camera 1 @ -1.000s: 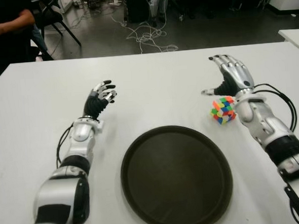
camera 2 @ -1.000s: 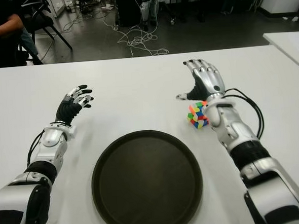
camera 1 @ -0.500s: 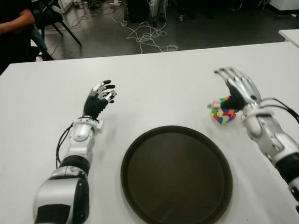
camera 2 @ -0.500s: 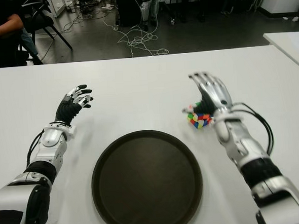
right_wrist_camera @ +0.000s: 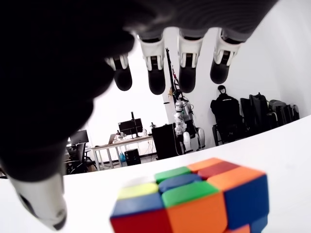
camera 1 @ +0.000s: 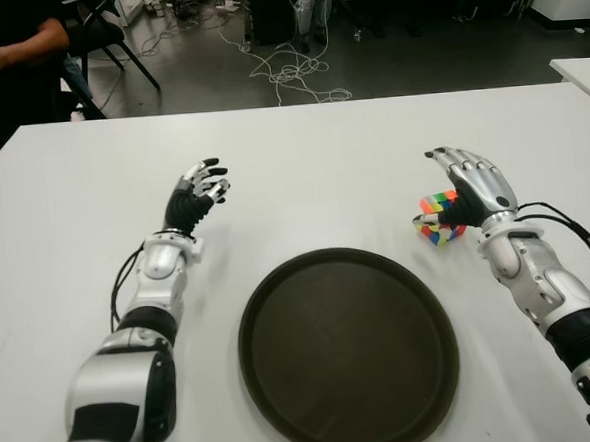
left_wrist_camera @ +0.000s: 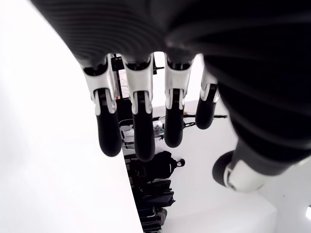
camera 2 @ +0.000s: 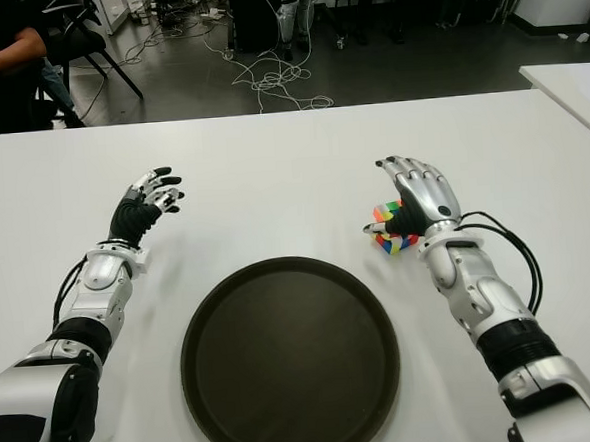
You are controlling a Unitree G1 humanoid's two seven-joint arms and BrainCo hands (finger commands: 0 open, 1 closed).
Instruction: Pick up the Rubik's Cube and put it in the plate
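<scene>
Both hands hold nothing: my right hand (camera 2: 418, 191) arches over the Rubik's Cube (camera 2: 393, 227), fingers spread, not gripping. It sits on the white table (camera 2: 273, 182) beside the dark plate (camera 2: 289, 357). My left hand (camera 2: 151, 200) hovers loosely open, far left.

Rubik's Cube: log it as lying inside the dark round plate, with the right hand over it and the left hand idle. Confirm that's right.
Not quite. The Rubik's Cube is not in the plate; the left eye view shows it on the white table, beyond the plate's right rim. The right hand is over it, fingers open, and the left hand is idle.
</scene>
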